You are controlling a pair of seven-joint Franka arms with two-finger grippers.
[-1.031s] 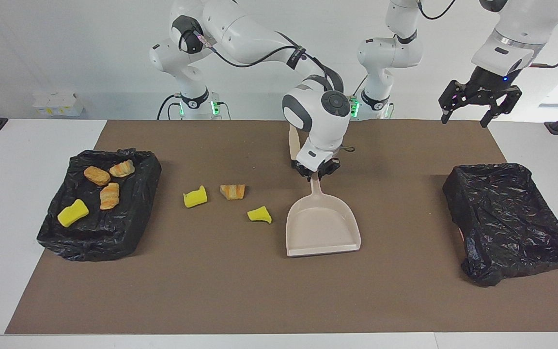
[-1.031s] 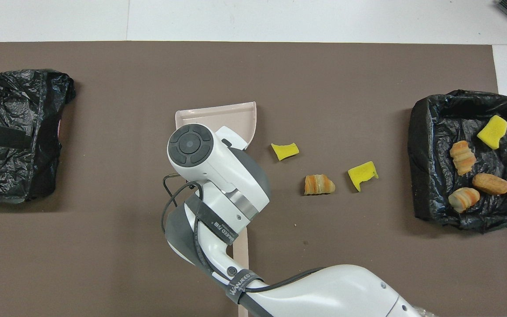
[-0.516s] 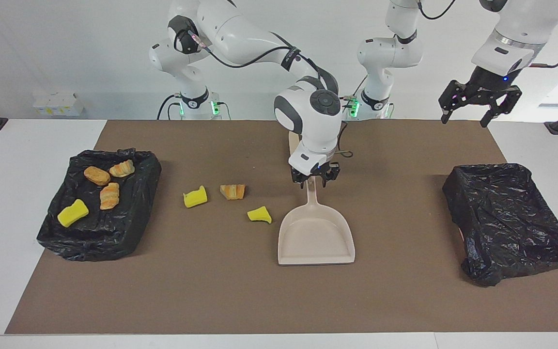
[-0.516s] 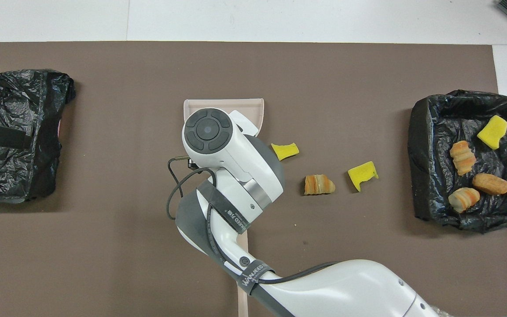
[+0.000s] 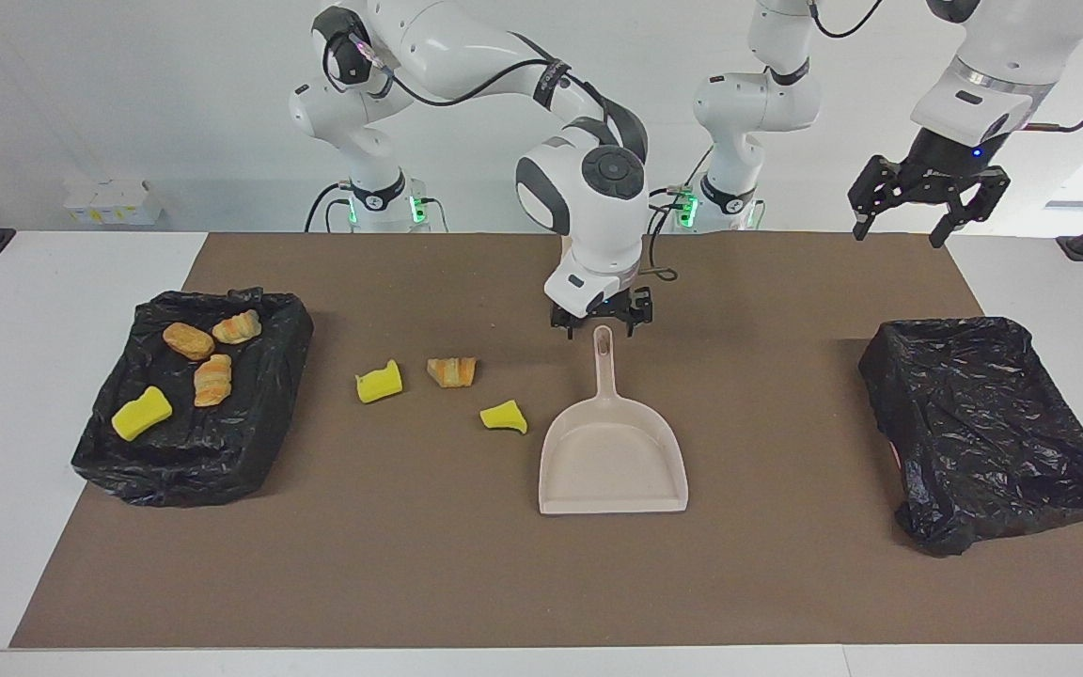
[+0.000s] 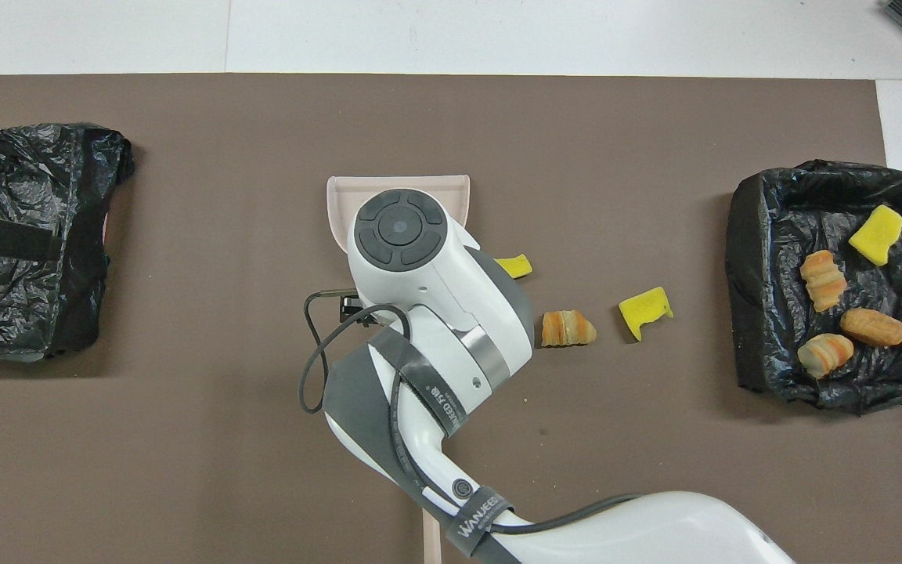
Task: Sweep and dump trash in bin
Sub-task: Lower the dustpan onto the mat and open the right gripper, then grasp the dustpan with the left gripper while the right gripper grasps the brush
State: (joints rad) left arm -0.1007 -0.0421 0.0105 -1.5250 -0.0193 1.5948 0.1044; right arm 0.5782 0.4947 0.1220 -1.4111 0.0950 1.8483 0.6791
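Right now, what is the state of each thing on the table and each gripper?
Dustpan: flat, empty, released.
Right gripper: open, over dustpan handle.
Left gripper: open, waiting.
Trash: three pieces loose, four in bin.
Second bin: empty.

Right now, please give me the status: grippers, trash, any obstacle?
Right gripper open over dustpan handle. Left gripper open, waiting high. Three trash pieces on mat, four in bin. Nothing blocking.
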